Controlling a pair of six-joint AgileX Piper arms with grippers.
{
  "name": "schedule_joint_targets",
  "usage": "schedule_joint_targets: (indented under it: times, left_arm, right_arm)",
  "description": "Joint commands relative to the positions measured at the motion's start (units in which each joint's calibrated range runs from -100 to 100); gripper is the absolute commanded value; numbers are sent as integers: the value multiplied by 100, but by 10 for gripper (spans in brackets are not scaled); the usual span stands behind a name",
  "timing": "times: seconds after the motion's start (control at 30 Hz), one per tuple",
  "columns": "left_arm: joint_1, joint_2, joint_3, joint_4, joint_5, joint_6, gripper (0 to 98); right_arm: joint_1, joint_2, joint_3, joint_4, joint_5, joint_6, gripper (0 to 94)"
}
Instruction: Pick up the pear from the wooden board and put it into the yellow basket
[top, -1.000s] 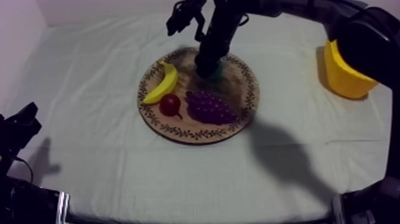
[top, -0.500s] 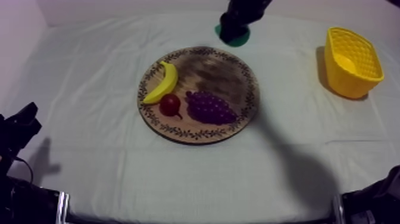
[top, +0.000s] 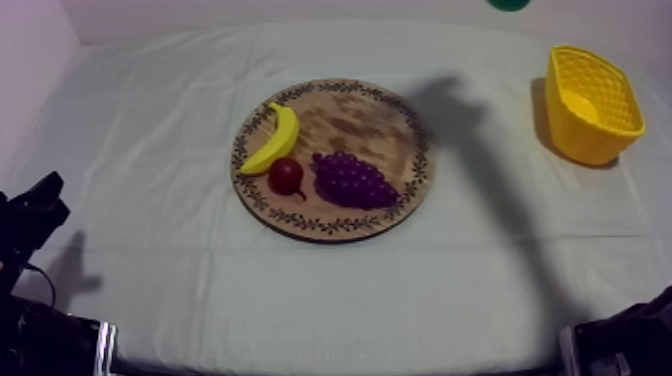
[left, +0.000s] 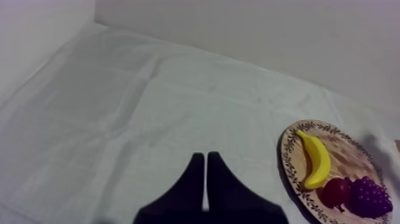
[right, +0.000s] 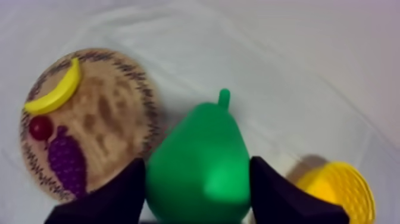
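Since a second ago the pear (right: 199, 161) has risen off the board (top: 350, 115) toward the far edge of the counter (top: 180, 290), clamped in my right fingers (right: 116, 193). My left fingers (left: 193, 184) rest closed, empty. Lift done, I judge; the basket (top: 585, 140) drop remains.

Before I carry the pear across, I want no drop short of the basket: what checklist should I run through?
1. Grip on the pear: ok, the right gripper is shut on it, a finger at each side.
2. Pear clear of the wooden board: ok, it hangs off the board's rim.
3. Pear over the yellow basket: not ok, the basket stands off to one side of it.
4. Basket upright, mouth open: ok.
5. Left gripper out of the way: ok, shut, low at its own side.
6. Banana, grapes and small red fruit lying on the board: ok.
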Motion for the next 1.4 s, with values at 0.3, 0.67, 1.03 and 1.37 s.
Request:
schedule_joint_targets:
  times: [0.3,0.67,1.03,1.37]
  left_arm:
    - [1,0,5,0,-1,-1,1]
    - [1,0,5,0,-1,0,1]
    - [1,0,5,0,-1,0,1]
    - [1,0,5,0,-1,-1,1]
  right_arm:
    - [1592,47,863,-119,-435,224,472]
    - [2151,717,1363,-119,-926,292,500]
    - [2137,1438,1111,35,-758,-67,717]
    - [2077,-38,1585,-50,-666,-199,665]
